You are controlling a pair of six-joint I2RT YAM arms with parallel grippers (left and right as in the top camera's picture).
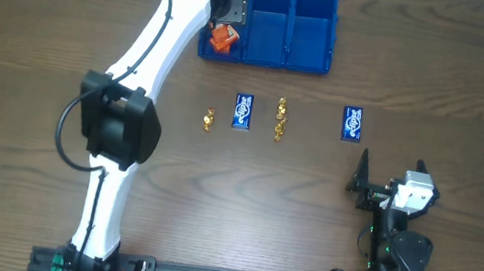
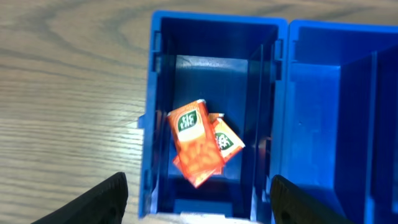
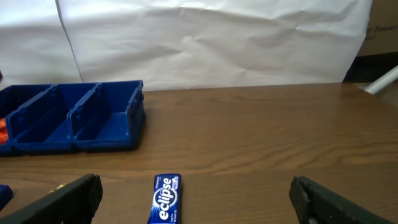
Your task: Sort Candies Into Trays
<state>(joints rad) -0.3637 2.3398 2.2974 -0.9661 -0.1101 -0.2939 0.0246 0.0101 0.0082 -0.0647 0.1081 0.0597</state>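
Plain wood table, left claw spread empty right above three orange packs in the bin, right claw spread too, blue pack just ahead; might snag the bin wall lifting out, or skid that flat pack instead of pinching.

My left arm was stretched long from its base toward the blue tray, with one bend at the elbow. The left gripper hung over the tray's leftmost compartment and looked down at a slant, its fingers wide apart and holding nothing. My right arm was folded low, well apart from the tray. The right gripper faced toward the tray, also spread wide and holding nothing.
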